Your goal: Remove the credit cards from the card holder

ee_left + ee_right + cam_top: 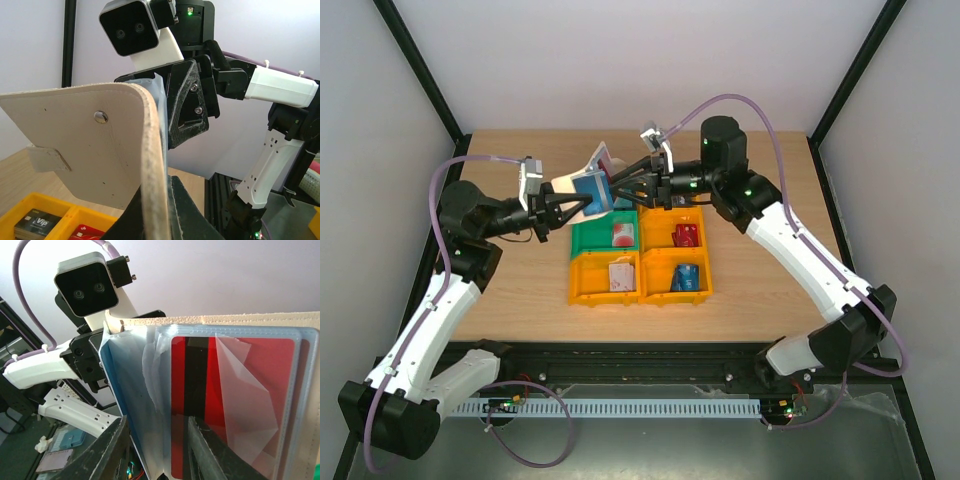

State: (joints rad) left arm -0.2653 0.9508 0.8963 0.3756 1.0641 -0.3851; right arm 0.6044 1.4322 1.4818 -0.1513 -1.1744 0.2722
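Your left fingers (582, 206) are pressed together on the pale whitish card holder with tan stitched edges (596, 176). They pinch its lower edge and hold it up in the air with the flap swung open. Your right fingers (620, 191) meet the holder from the opposite side and stand partly spread. The holder's clear plastic sleeves hang between their tips. One sleeve carries a red plastic card with a black stripe (280, 365), just beyond those tips and not yet out of the holder. You cannot tell whether either right finger touches the sleeves.

Below both pairs of fingers, on the wooden bench (520, 290), green plastic bins (588, 240) and four orange plastic bins (588, 288) sit together in a rectangle. Loose cards (687, 235) lie in the bins, well apart from the fingers.
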